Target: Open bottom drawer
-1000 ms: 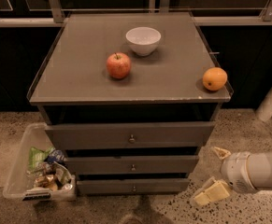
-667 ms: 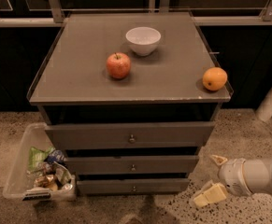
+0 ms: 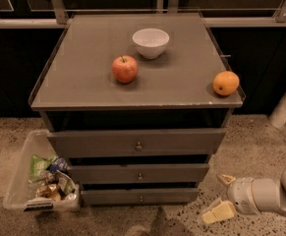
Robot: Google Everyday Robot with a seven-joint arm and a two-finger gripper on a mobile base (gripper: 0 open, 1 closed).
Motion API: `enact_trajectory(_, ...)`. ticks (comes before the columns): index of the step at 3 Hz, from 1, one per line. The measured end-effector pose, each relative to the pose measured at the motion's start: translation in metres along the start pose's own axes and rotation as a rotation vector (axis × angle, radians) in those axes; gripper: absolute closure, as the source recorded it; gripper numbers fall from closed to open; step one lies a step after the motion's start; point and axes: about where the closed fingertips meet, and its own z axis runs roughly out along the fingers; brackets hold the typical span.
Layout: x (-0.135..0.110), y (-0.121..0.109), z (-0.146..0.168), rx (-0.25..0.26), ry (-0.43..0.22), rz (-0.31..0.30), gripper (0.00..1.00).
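Camera view shows my gripper (image 3: 222, 196), fingers spread and empty, has sunk level with the bottom drawer (image 3: 108, 196) at the cabinet's (image 3: 83, 82) foot, just right of its shut front, so reaching leftward for the knob comes next.

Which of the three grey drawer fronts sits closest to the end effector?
The lowest, slimmest dark grey drawer front with the small round knob. The open end effector hangs right of it near the floor; the mid-sized front and tallest front sit higher.
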Motion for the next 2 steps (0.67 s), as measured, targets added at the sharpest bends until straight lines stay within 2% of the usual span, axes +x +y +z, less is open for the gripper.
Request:
enact_trajectory(1, 0.018, -0.007, 0.007, 0.014, -0.016, 0.058, 0.00)
enact_trajectory(2, 0.036, -0.027, 0.029, 0.000, -0.081, 0.079, 0.00)
